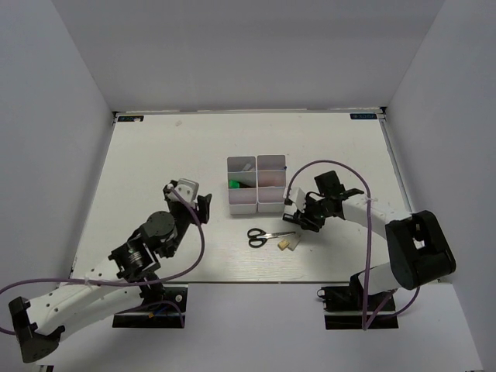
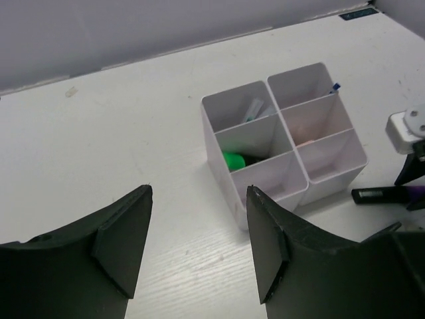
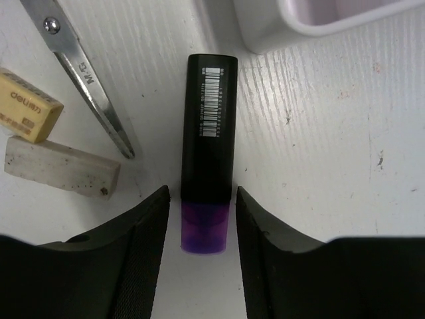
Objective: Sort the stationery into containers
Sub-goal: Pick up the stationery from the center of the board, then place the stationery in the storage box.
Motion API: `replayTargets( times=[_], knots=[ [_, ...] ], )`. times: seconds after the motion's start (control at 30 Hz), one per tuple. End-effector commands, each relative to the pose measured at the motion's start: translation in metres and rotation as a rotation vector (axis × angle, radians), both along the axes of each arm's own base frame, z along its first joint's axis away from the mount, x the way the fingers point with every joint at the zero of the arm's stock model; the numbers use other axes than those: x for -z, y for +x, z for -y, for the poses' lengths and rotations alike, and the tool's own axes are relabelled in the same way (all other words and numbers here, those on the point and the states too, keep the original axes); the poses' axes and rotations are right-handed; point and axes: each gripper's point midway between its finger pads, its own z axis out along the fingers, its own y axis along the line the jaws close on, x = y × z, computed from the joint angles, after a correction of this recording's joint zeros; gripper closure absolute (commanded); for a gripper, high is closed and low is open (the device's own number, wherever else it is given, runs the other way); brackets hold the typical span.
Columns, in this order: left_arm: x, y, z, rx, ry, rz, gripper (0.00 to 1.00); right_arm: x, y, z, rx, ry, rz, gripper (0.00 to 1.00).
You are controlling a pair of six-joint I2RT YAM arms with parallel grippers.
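Right gripper: fingers set narrow, straddling the purple cap of the marker; no firm squeeze visible yet.
Marker: flat on the table, body pointing to 12 o'clock; gripping it at the cap end looks meant to leave the body free to drop in.
Bins: corner at 1 o'clock, so a short carry.
Scissors, tan eraser, grey eraser: 10 o'clock, apart from the fingers.
Left gripper: spread wide, empty, probably held back.
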Motion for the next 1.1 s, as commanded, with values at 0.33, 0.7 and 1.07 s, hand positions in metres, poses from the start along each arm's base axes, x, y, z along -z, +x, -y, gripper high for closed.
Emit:
replayTargets(
  times=[0.33, 0.7, 1.07],
  knots=[
    [0.089, -0.053, -0.054, 0.006, 0.152, -0.289, 0.36, 0.009, -0.036, 0.037, -0.118, -0.183, -0.003, 1.00],
    [0.101, -0.064, -0.055, 0.060, 0.161, -0.311, 0.38, -0.152, -0.032, 0.004, -0.333, -0.085, 0.142, 1.00],
    [0.120, -0.071, -0.043, 0.132, 0.246, -0.406, 0.38, -0.223, 0.080, -0.076, -0.359, -0.288, 0.623, 1.00]
  ],
)
